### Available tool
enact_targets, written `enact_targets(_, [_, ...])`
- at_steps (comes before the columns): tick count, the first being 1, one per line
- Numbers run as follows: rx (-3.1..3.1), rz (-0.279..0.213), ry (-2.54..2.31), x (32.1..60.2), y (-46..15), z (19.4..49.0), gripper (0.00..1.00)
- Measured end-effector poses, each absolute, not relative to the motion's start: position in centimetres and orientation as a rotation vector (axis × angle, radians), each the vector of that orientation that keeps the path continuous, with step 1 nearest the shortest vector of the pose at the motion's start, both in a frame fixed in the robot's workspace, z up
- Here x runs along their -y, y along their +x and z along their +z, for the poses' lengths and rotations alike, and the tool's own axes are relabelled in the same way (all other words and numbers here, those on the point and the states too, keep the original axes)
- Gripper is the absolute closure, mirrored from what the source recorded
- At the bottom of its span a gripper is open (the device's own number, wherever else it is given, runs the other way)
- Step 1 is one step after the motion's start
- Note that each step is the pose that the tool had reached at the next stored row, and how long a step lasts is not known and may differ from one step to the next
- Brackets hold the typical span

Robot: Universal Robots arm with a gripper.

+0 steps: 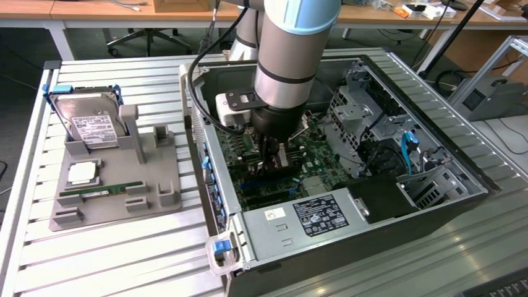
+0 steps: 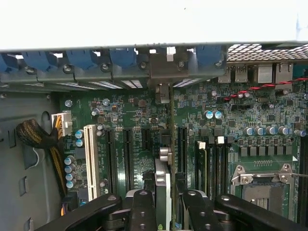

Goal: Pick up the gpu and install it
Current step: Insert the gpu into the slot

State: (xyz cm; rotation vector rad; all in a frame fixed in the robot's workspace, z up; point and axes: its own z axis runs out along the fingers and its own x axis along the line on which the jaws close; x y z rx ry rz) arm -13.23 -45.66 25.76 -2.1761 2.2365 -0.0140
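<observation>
Deep inside open PC case (image 1: 216, 151), w/ gripper (image 1: 276, 162) lowered over motherboard (image 1: 318, 162) and clamped on gpu (image 1: 283, 156). Jaws narrow, pressed on either face of thin card, seen plainly in wrist view: dark fingers (image 2: 142, 211) flanking gpu (image 2: 163, 185), held on edge, upright. Card's metal bracket end toward rear slot openings (image 2: 163, 70) beneath row of blue clips (image 2: 122, 57). Lower edge in line w/ a long dark slot btwn white expansion slot (image 2: 90, 161) and RAM slots (image 2: 211, 163); contact w/ slot impossible to confirm, hidden by card itself.

Judged step: install phase, pick-up done, insertion under way or about to seat. Appears well along in task, though card not visibly locked home.

Next move calls for straight, square push down into slot: no tilt, edge connector lined up along full length, bracket slipping into rear opening w/o snagging case wall. Risk if skewed: connector riding on slot lip, or bracket catching on frame.

Outside case, on exterior view's left: grey parts holder (image 1: 115, 179) on slatted table (image 1: 115, 260), w/ hard drive (image 1: 89, 124) standing in it, green memory stick (image 1: 101, 189) standing on edge. PSU (image 1: 301, 226) at near end of case.
</observation>
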Motion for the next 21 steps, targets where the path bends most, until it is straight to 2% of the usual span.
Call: enact_targets(21, [-2.242,-0.023,-2.179,45.67,-13.23,26.12,0.73])
